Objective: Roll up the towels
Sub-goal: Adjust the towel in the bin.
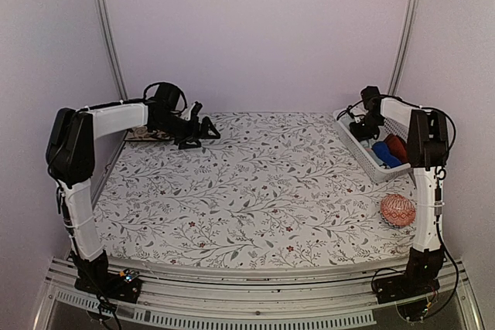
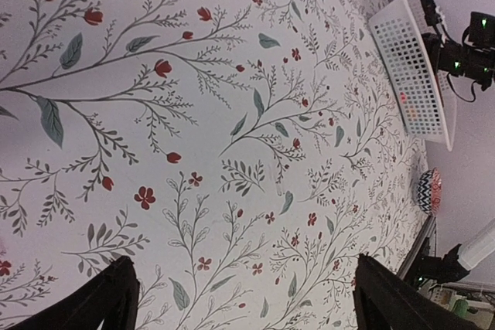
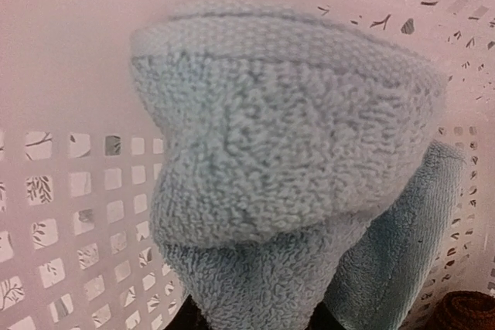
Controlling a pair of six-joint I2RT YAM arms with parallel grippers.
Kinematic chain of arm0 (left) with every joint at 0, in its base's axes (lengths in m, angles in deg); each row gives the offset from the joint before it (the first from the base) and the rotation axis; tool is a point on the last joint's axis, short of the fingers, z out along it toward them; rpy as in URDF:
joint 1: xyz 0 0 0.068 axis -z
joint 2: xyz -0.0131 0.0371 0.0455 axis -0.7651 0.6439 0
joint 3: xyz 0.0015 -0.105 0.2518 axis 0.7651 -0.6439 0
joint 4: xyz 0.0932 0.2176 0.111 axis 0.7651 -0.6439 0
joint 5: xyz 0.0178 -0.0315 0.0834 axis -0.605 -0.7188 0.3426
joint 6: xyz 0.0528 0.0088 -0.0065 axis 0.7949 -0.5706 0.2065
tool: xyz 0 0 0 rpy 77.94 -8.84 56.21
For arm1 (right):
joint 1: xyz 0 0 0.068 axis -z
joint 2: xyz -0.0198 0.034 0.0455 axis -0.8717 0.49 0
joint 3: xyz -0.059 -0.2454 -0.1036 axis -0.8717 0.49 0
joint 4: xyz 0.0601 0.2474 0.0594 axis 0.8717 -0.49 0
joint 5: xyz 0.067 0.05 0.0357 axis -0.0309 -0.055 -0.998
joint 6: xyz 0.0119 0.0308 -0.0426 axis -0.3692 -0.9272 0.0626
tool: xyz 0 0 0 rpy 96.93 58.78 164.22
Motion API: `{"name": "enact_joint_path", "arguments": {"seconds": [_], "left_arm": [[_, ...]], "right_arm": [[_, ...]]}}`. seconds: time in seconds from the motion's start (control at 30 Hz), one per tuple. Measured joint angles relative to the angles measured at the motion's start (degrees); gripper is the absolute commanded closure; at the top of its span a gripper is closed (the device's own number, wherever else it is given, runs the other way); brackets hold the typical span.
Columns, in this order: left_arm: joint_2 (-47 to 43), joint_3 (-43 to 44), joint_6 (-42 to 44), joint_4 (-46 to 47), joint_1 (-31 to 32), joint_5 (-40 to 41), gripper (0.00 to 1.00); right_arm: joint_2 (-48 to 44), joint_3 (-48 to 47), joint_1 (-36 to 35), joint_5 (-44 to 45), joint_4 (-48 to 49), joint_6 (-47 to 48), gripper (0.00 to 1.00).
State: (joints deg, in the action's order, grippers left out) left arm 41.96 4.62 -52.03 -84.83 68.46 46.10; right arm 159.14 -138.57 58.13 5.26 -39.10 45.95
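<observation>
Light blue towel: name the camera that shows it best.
Right wrist: the light blue towel fills the frame, bunched inside the white basket. Top external shows just a bit of it; left wrist shows the basket, but not this towel.

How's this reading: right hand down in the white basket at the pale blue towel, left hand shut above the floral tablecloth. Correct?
No: the left hand is open, not shut; the left wrist view shows its fingers wide apart above the floral tablecloth. The right hand is indeed in the white basket at the pale blue towel.
</observation>
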Motion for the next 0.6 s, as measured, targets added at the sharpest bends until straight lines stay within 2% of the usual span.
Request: {"name": "enact_joint_path", "arguments": {"seconds": [0.6], "left_arm": [[0.0,-0.9,0.0,0.3,0.0,-2.3,0.03]], "right_arm": [[1.4,-3.2,6.6,-24.5,-7.3,-0.6,0.77]]}}
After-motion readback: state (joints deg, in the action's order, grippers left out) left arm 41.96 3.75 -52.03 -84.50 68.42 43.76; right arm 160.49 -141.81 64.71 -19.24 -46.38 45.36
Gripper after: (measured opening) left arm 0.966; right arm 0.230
